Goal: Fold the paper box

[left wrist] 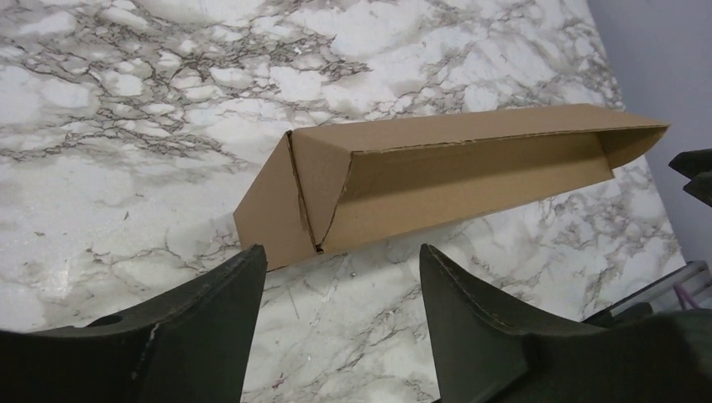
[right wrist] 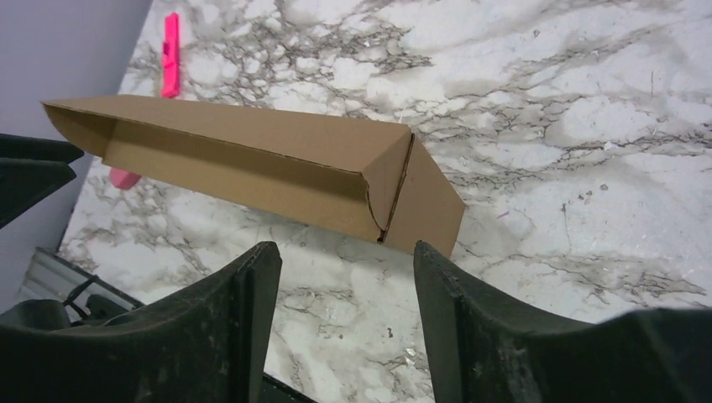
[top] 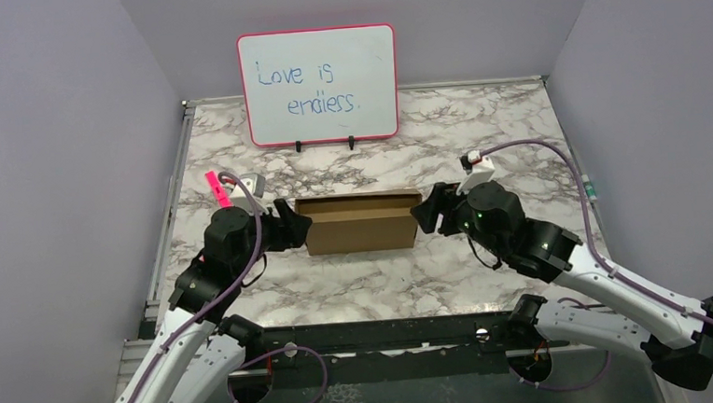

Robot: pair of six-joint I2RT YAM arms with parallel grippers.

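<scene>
My left claw (left wrist: 340, 256) is spread and holds nothing, and my right claw (right wrist: 342, 252) is spread and empty too. Each one faces one end of the paper box (top: 359, 224), which lies in the middle of the surface (top: 507, 127) between them. The left end flap (left wrist: 267, 210) and the right end flap (right wrist: 432, 206) are folded in. I think I should press both inward together, so the box does not slide sideways.
</scene>
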